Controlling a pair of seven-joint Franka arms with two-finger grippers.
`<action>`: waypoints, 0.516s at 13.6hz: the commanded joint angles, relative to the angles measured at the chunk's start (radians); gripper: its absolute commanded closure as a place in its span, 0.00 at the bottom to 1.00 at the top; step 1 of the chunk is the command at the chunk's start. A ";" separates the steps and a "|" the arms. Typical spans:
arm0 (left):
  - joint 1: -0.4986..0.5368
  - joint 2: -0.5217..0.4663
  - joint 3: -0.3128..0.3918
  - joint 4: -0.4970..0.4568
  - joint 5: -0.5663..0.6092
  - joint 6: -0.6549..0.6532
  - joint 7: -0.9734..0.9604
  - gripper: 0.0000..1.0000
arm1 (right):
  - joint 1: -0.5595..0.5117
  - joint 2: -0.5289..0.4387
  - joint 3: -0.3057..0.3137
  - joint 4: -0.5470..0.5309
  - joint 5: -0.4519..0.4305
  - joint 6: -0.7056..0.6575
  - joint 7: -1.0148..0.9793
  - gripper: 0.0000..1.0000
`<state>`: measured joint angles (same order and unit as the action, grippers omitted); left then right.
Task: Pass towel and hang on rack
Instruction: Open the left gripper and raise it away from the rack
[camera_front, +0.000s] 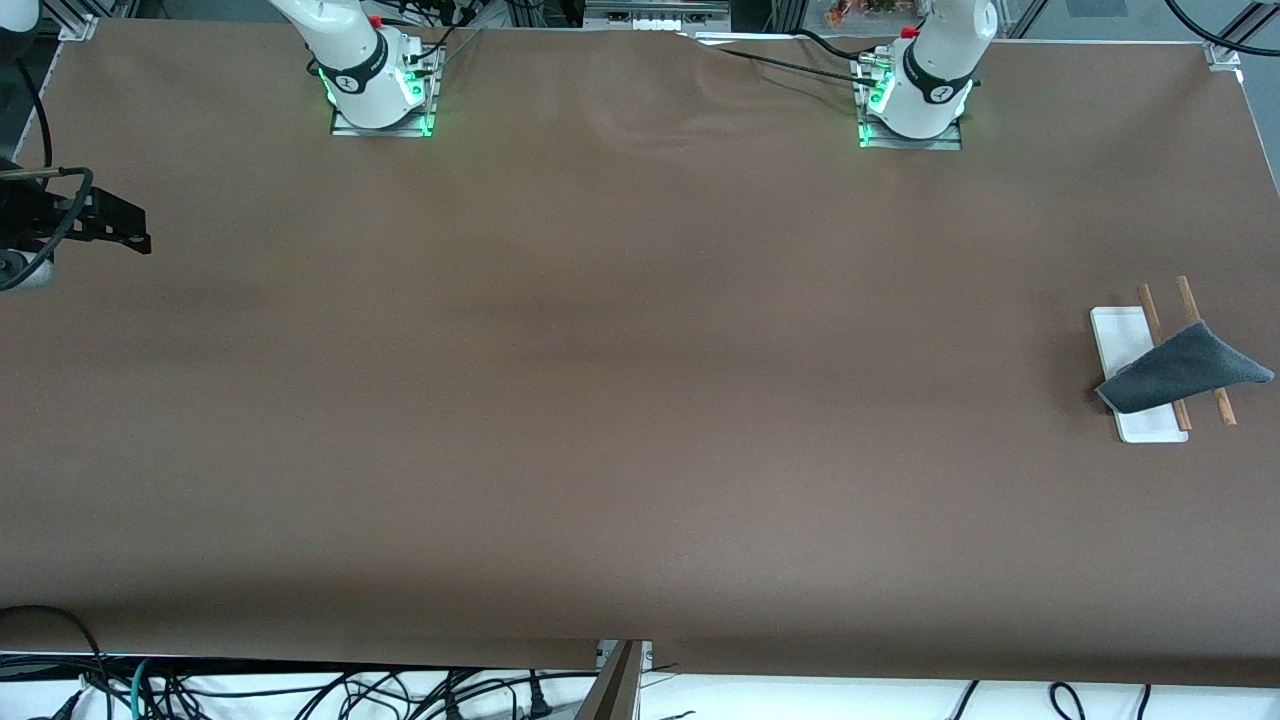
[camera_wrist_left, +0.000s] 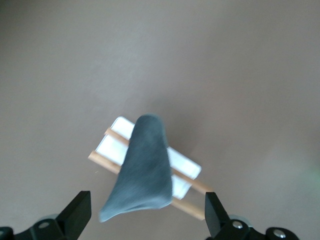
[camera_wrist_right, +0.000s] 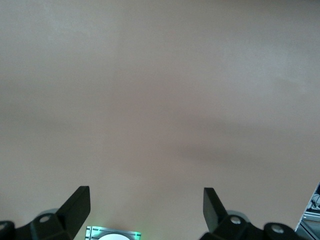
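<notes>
You have a broad table (camera_front: 600, 400) covered in a matte brown sheet that wrinkles slightly between the two white arm bases (camera_front: 375, 85), which sit on metal plates lit green along the top edge of the front view; aluminium framing runs along that top edge, and loose black cables (camera_front: 300, 690) lie on a white strip at the edge nearest the front camera; the small soft cloth towel (camera_front: 1185, 368) shows its dark grey face and lies draped across the two thin light-brown wooden rods of the rack (camera_front: 1125, 340), at the left arm's end of the table; the cloth is folded to a rough triangle, one point hanging past the rods toward the table's end and the other corner drooping over the flat white rectangular base; the rods run parallel, smooth and straight, and the base looks hard and glossy against the napped fabric; your left gripper (camera_wrist_left: 145, 220) hangs in the air over the rack with the towel in its wrist view, its black fingers (camera_wrist_left: 77, 210) spread wide and holding nothing; your right gripper (camera_wrist_right: 145, 220) waits at the right arm's end over bare brown covering, its fingers (camera_wrist_right: 77, 207) likewise wide apart and empty; in the front view it appears as a dark shape (camera_front: 95, 225) at the frame's edge.
</notes>
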<state>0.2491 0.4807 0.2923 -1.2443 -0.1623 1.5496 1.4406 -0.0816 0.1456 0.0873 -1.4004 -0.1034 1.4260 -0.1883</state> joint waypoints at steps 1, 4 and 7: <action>-0.078 -0.013 0.002 0.074 0.053 -0.121 -0.206 0.00 | -0.010 -0.009 0.009 -0.009 0.016 0.005 0.006 0.00; -0.190 -0.057 -0.002 0.083 0.055 -0.186 -0.508 0.00 | -0.012 -0.009 0.008 -0.009 0.017 0.005 0.006 0.00; -0.270 -0.193 -0.030 -0.062 0.076 -0.148 -0.783 0.00 | -0.012 -0.009 0.008 -0.009 0.017 0.005 0.006 0.00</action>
<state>0.0036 0.4028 0.2816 -1.1823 -0.1307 1.3814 0.7898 -0.0819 0.1456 0.0872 -1.4004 -0.1031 1.4260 -0.1883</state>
